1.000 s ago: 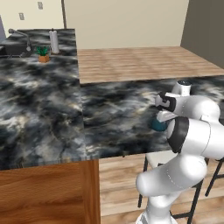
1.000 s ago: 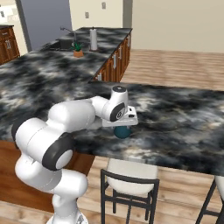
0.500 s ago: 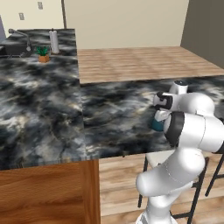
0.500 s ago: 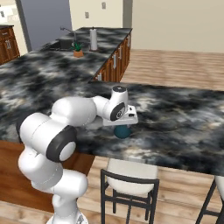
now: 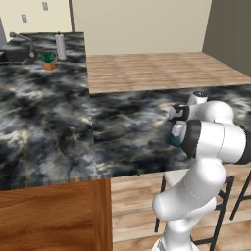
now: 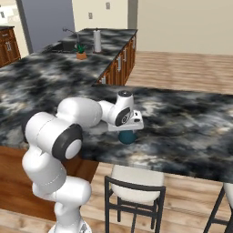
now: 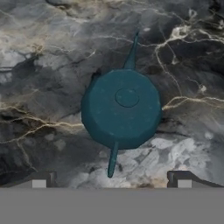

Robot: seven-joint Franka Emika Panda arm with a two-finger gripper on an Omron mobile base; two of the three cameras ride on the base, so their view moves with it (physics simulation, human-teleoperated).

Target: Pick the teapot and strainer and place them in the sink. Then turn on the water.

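I am holding the gripper (image 7: pixel 111 181) directly above the teapot (image 7: pixel 121 108), jaws spread wide and gripping nothing; the teapot is sitting on the marble counter (image 7: pixel 48 87).

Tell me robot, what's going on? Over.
Gripper open, above the teapot. Teapot sits on the marble counter, not gripped. Nothing in the way.

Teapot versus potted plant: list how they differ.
The teapot is solid teal and squat; the potted plant is green leaves in an orange pot. The teapot sits under the open gripper near the counter edge; the plant stands far off beside the sink. Both rest on dark marbled counter.
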